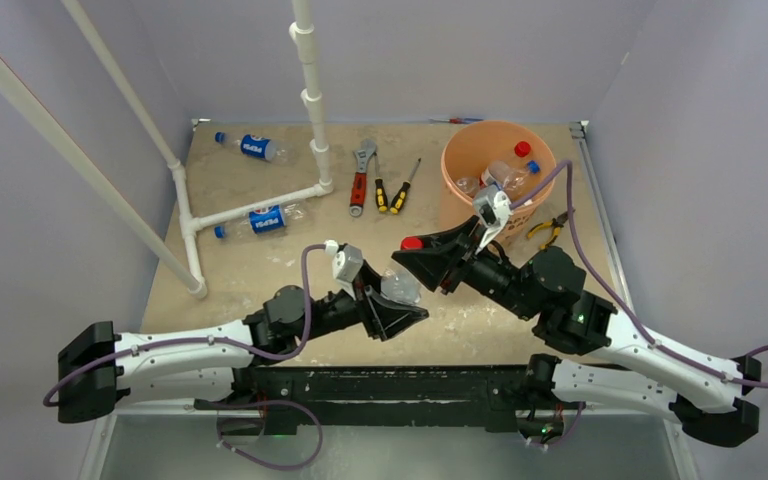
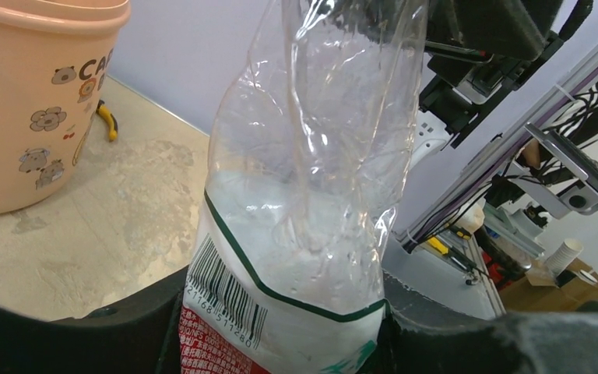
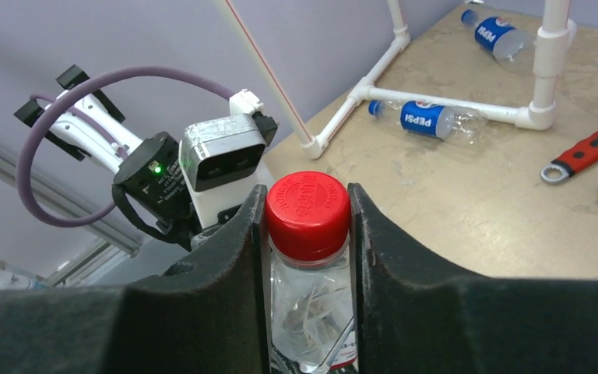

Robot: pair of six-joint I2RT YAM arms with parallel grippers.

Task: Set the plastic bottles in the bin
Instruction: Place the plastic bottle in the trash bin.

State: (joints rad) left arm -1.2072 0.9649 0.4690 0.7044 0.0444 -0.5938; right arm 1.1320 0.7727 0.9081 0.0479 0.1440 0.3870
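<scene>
Tan table [image 1: 250, 275], held bottle [image 3: 309, 296] base cut off

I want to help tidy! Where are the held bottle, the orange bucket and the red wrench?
bottle [image 2: 304, 195]: left wrist view, clear crumpled body.
orange bucket [image 2: 0, 101]: left wrist view, side wall.
red wrench [image 1: 359, 188]: top view, red handle.

White pipe frame [image 1: 252, 209] on table [image 1: 250, 280] back left; red-handled wrench [image 1: 360, 177] just beside two yellow-black screwdrivers [image 1: 400, 197]; yellow-handled pliers [image 1: 548, 230] far right.
</scene>
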